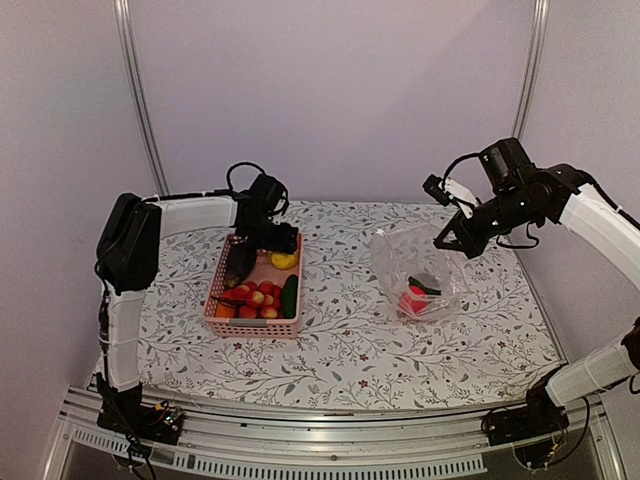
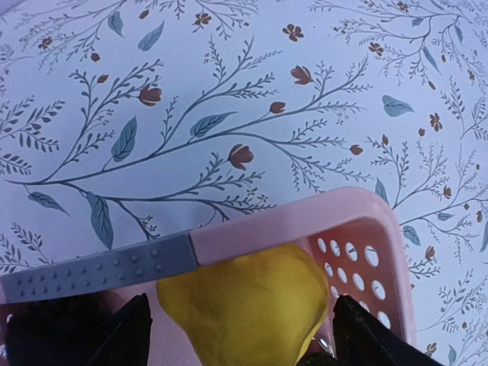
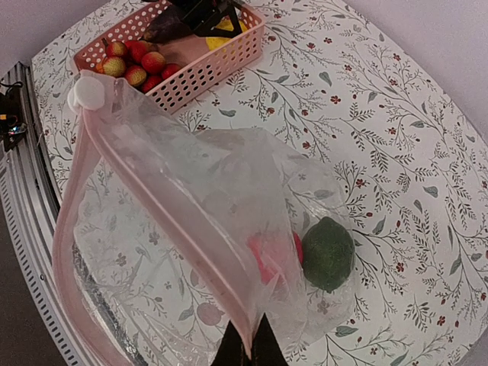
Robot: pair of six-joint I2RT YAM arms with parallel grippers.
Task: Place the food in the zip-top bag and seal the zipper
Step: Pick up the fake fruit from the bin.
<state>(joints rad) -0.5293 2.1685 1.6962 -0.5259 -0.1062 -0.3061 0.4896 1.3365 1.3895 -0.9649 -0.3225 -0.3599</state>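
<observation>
A white cloth (image 2: 229, 91) printed with thin vines and small brown flowers covers the table (image 1: 350, 360). An aluminium rail (image 1: 330, 425) runs along the bottom edge, and pale lilac walls (image 1: 330, 100) with two metal posts (image 1: 140, 100) fill the top of the overhead view.

The left arm (image 1: 190, 213) rises at the lower left, bends and stretches right to the pink basket (image 1: 250, 332) at centre-left. The left gripper (image 1: 272, 240) hangs over the basket's upper end, its fingers (image 2: 130, 339) spread wide on either side of a yellow piece (image 2: 244, 305) — whether they touch it I cannot tell. Most of the food (image 1: 250, 300) lies in the basket: red berries (image 1: 262, 292), a green piece (image 1: 290, 297) and a dark purple one (image 1: 240, 262).

The right arm (image 1: 590, 215) rises at the lower right, arches up and reaches left. The right gripper (image 3: 245, 351) is pinched tight on the rim of the zip-top bag (image 1: 415, 270), holding it up at centre-right. The pale pink zipper (image 3: 164, 213) runs from a white slider (image 3: 86, 91) at upper left down to the pinch — the mouth gapes. Inside lie a red piece (image 3: 271, 255) and a round green one (image 3: 328, 253).
</observation>
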